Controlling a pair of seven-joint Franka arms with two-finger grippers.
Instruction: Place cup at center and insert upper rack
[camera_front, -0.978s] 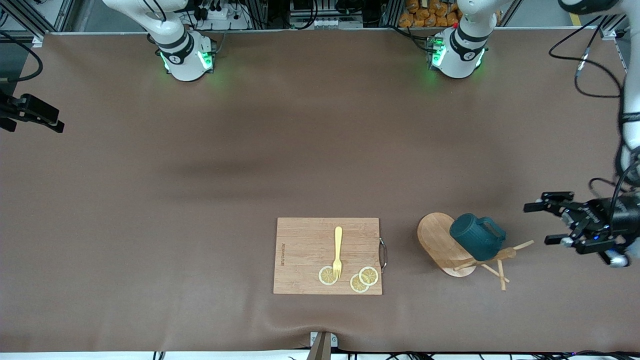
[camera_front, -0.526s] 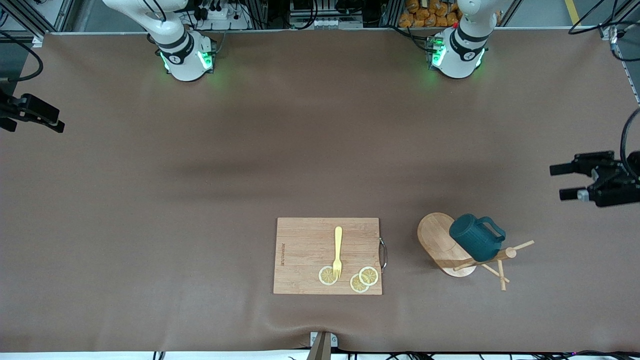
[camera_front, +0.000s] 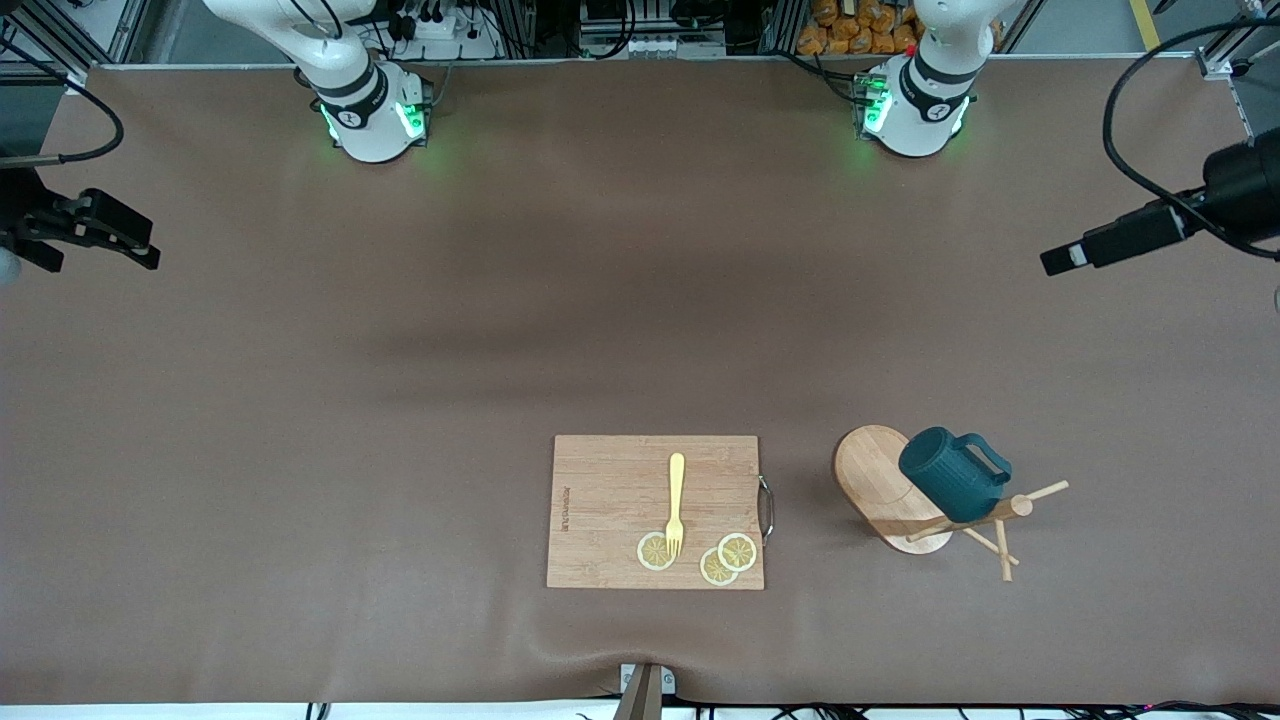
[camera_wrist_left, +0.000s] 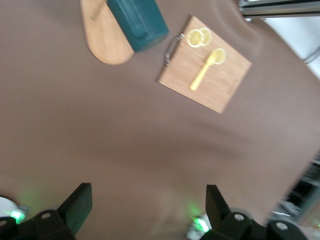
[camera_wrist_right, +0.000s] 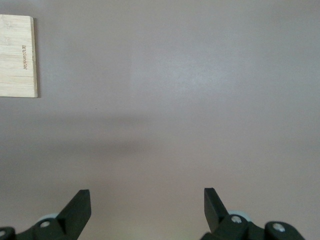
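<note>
Cup (camera_front: 950, 486) on upright upper rack (camera_front: 885, 484), hidden from right wrist view, left gripper (camera_wrist_left: 145, 210) and right gripper (camera_wrist_right: 147, 206) spread wide.

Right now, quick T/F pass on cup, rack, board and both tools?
1. The cup hangs on the upright upper rack. True.
2. The left tool is shut on the cup. False: it is open, up over the left arm's end of the table, holding nothing.
3. A yellow fork lies on the cutting board with lemon slices. True.
4. The upper rack lies on its side. False: it stands upright on its flat base.
5. The right tool is open over bare table. True.
</note>
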